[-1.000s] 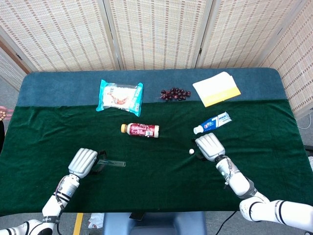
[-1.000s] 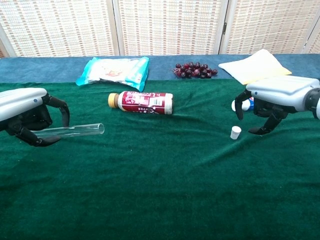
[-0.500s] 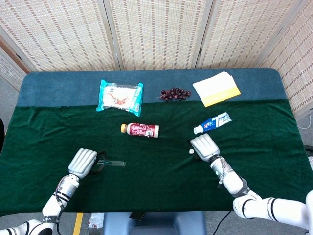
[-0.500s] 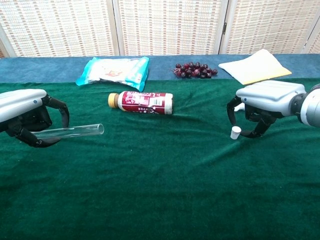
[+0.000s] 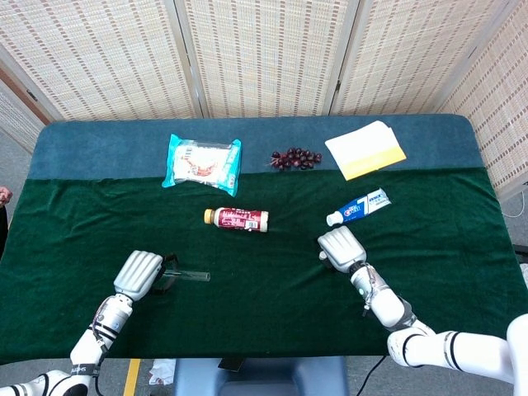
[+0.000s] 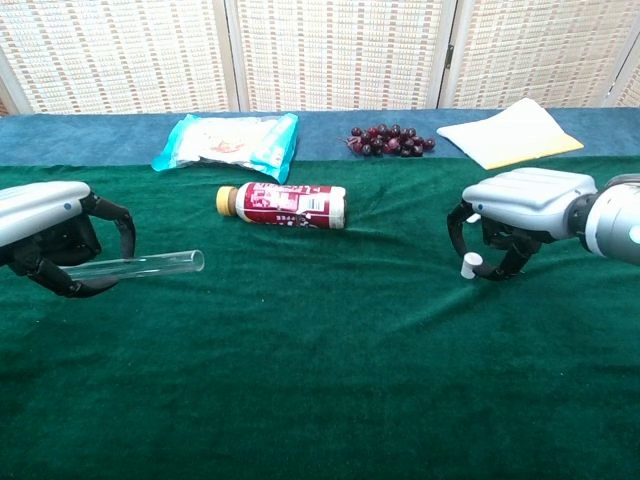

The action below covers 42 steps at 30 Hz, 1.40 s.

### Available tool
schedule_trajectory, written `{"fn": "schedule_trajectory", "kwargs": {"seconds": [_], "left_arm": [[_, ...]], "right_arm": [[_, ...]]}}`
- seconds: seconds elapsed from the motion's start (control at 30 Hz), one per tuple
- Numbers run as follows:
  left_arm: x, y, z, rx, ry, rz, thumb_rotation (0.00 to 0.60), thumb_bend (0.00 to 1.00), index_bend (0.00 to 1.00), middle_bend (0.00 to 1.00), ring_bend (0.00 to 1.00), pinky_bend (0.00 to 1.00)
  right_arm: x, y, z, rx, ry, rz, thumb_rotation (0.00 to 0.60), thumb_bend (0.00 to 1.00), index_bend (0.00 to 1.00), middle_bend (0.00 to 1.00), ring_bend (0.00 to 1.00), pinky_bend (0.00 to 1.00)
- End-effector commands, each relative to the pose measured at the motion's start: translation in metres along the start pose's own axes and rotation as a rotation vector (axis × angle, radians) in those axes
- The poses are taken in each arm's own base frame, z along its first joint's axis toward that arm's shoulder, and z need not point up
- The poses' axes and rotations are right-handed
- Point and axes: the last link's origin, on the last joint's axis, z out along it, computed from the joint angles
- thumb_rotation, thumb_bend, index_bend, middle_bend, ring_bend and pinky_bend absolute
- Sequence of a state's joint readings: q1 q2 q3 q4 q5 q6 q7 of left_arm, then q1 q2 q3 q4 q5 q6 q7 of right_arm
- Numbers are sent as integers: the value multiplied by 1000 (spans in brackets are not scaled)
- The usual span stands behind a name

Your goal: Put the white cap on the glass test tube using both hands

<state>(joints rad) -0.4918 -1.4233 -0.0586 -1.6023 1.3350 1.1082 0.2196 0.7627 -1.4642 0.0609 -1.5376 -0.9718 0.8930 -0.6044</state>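
Note:
My left hand (image 6: pixel 50 235) grips the closed end of the glass test tube (image 6: pixel 140 265), which lies nearly level just above the green cloth with its open mouth pointing right. The head view shows that left hand (image 5: pixel 139 275) and the test tube (image 5: pixel 191 275) at the lower left. The small white cap (image 6: pixel 469 264) stands on the cloth at the right. My right hand (image 6: pixel 515 205) arches over it, thumb to its right and fingers to its left, with a small gap still showing. In the head view, the cap shows at the right hand's left edge.
A drink bottle (image 5: pixel 238 219) lies on its side mid-table between the hands. A toothpaste tube (image 5: pixel 359 206) lies just behind the right hand. Along the back are a snack packet (image 5: pixel 202 162), grapes (image 5: pixel 295 157) and a yellow-white pad (image 5: pixel 365 148).
My right hand has moved left and lowered over the white cap, its fingers now curling around it. The left hand and test tube have barely shifted.

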Motion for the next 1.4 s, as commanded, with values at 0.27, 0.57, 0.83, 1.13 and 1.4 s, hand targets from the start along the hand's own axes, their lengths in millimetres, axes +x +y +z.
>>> {"fn": "schedule_trajectory", "kwargs": {"seconds": [0.27, 0.57, 0.83, 1.13, 1.4], "left_arm": [[0, -1, 0, 1, 2, -2, 600, 496, 651, 1000, 1000, 892], [5, -2, 3, 2, 15, -31, 600, 496, 652, 1000, 1000, 892], [15, 9, 15, -24, 23, -142, 600, 504, 658, 1000, 1000, 892], [13, 31, 29, -62, -29, -275, 600, 508, 659, 1000, 1000, 892], [11, 47, 38, -85, -54, -405, 600, 518, 661, 1000, 1000, 892]], "right_arm": [[-1, -2, 2, -5, -6, -6, 570, 447, 491, 986, 1000, 1000], [11, -2, -1, -1, 13, 12, 581, 528, 600, 988, 1000, 1000], [63, -3, -31, 51, 139, 124, 584, 572, 690, 994, 1000, 1000], [105, -21, -56, 187, 216, 251, 584, 572, 691, 994, 1000, 1000], [118, -51, -58, 310, 250, 299, 585, 578, 694, 994, 1000, 1000]]}}
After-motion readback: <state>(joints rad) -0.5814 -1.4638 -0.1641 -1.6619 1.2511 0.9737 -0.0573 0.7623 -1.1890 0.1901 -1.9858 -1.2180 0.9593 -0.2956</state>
